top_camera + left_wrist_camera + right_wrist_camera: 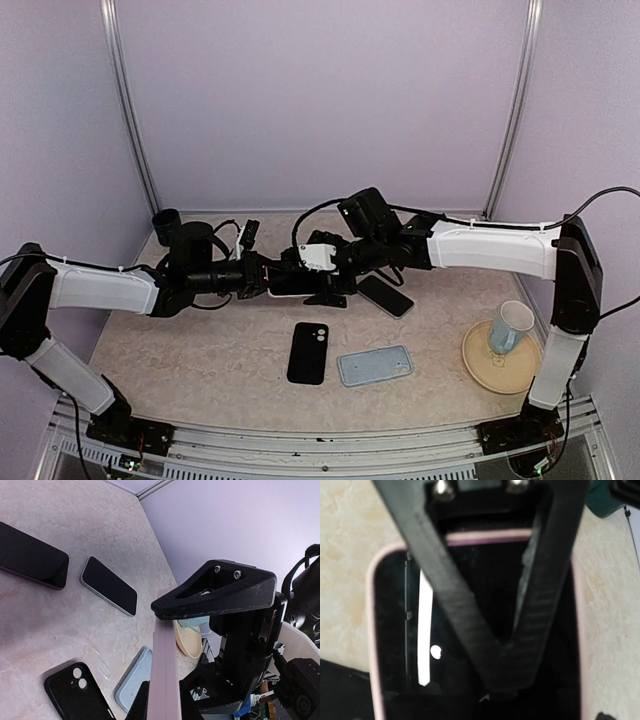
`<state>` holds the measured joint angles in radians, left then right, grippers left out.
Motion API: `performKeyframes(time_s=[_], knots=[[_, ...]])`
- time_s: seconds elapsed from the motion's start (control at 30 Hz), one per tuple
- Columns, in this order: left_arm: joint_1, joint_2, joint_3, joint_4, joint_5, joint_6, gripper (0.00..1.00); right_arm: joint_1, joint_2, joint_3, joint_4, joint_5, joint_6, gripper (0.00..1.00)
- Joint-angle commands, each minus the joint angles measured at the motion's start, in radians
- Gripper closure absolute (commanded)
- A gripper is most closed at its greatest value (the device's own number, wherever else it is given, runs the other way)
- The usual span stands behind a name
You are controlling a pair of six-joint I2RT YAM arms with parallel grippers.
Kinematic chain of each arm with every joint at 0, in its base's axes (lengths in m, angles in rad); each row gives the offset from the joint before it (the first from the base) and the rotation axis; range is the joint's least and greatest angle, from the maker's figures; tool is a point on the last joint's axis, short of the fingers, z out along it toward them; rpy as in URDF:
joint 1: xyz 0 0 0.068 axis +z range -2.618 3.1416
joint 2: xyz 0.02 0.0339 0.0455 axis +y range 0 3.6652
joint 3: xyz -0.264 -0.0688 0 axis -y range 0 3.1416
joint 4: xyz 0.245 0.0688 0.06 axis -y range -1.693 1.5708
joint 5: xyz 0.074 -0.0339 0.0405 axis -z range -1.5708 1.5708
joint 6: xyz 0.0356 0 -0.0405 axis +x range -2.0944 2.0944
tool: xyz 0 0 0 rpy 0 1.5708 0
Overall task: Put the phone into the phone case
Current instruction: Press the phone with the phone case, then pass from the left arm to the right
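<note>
The left hand (268, 281) clamps the case (292, 284) as the right hand (322, 268), grip unclear, apparently presses the phone (395, 645) in; corners need seating next.

the top view is evenly and softly lit from above, the purple walls (320, 100) tinting it, with only faint shadows on the table (200, 340). the left wrist view is sharp on the far tabletop but soft on the pink case (165, 670) near the lens. the right wrist view is dim and blurred throughout, with one white streak of glare (424, 630) on the dark surface inside the case rim.
</note>
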<state>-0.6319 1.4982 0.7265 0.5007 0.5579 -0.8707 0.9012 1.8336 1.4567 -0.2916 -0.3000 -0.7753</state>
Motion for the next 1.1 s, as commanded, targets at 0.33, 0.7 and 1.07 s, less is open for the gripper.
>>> performKeyframes(time_s=[0.33, 0.7, 1.07], knots=[[0.007, -0.001, 0.034, 0.074, 0.029, -0.017, 1.0, 0.015, -0.027, -0.035, -0.021, 0.052, -0.063, 0.01], [0.016, -0.003, 0.019, 0.095, 0.035, -0.026, 1.0, 0.016, -0.048, -0.086, 0.025, 0.065, -0.08, 0.1], [0.02, 0.0, 0.003, 0.116, 0.04, -0.035, 1.0, 0.019, -0.052, -0.101, 0.077, 0.079, -0.083, 0.31]])
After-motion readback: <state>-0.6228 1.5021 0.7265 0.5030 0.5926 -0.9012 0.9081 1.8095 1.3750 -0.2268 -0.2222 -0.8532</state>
